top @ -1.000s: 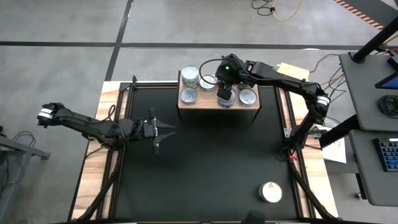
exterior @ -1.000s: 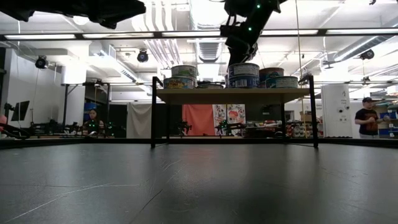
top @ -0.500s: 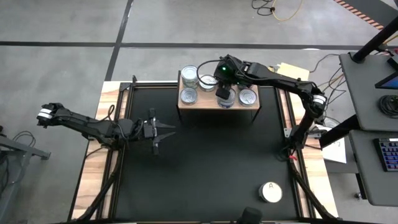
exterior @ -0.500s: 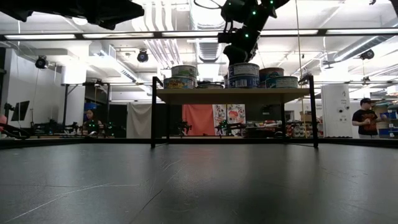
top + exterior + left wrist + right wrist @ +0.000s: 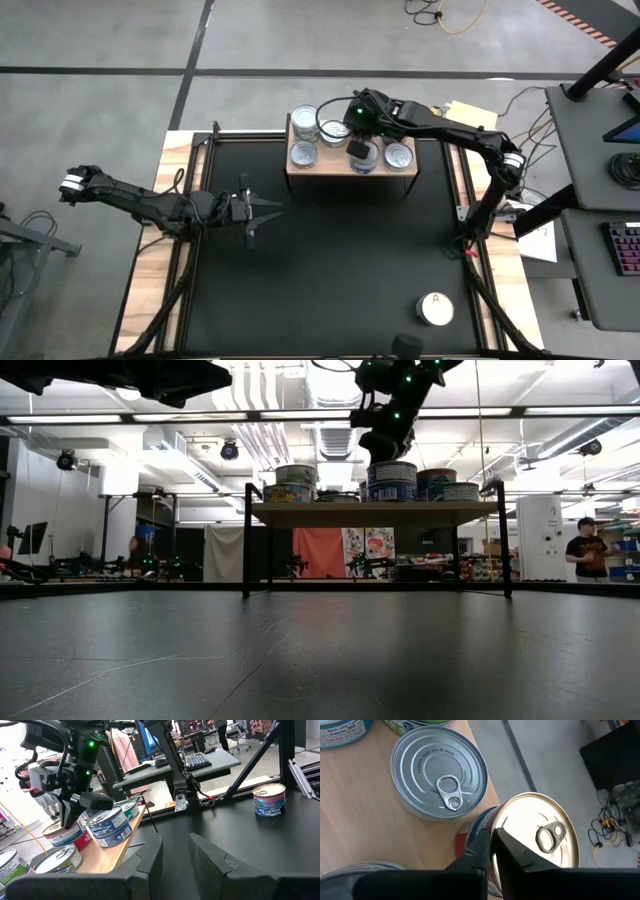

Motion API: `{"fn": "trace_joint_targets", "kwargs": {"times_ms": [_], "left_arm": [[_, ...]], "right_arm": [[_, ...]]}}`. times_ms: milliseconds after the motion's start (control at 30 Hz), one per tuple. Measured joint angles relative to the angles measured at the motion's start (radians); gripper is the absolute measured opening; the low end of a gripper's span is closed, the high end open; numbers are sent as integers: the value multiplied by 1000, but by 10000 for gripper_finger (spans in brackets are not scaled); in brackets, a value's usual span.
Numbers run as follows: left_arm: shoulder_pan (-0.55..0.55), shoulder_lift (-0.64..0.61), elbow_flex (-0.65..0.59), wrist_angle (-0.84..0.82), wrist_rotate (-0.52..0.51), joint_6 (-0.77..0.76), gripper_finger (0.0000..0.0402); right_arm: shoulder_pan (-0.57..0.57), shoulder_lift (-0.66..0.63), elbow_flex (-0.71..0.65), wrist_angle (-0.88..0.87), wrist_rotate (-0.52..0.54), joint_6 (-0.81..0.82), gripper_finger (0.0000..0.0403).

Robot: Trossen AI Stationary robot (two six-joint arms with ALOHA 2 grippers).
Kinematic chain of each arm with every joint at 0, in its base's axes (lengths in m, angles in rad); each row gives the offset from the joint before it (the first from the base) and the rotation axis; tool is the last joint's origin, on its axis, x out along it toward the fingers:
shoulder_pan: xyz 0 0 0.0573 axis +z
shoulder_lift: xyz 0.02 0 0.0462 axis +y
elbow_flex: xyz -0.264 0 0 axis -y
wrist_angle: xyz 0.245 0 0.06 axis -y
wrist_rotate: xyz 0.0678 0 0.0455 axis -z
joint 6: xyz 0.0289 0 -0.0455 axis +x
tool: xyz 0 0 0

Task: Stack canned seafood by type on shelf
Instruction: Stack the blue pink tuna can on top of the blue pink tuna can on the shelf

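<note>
Black matting covers the bench (image 5: 320, 260), framed by pale wooden edges, and at its far side stands the light wood shelf (image 5: 352, 172) on dark legs, carrying the gathered canned seafood (image 5: 305, 124): silver-topped tins to one side and a stacked pair (image 5: 391, 480) near the middle, with a lone silver tin (image 5: 399, 156) further right. The right arm reaches over the shelf, its right gripper (image 5: 357, 149) poised just above the stacked pair, fingers (image 5: 485, 851) pressed together and empty; its wrist view looks down on a gold-topped tin (image 5: 535, 840) directly beneath and a silver tin (image 5: 439, 784) beside it. This reads as the tail of a placing step, the tin set down and let go. The left arm waits at the bench's left side, its left gripper (image 5: 250, 212) hanging over bare matting with its fingers (image 5: 150, 855) narrowly parted and holding nothing. One tin is left off the shelf: a gold-topped tin near the bench's front right corner. The next move likely calls for the right arm to lift clear without nudging the stack, then travel to that tin and open its fingers wide enough to straddle it.
</note>
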Motion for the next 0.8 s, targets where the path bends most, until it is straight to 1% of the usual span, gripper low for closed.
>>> {"fn": "trace_joint_targets", "kwargs": {"times_ms": [500, 800], "left_arm": [[0, 0, 0, 0, 0, 0, 77], [0, 0, 0, 0, 0, 0, 77]], "right_arm": [[3, -7, 69, -98, -12, 13, 8], [19, -12, 96, -92, -15, 18, 8]]}}
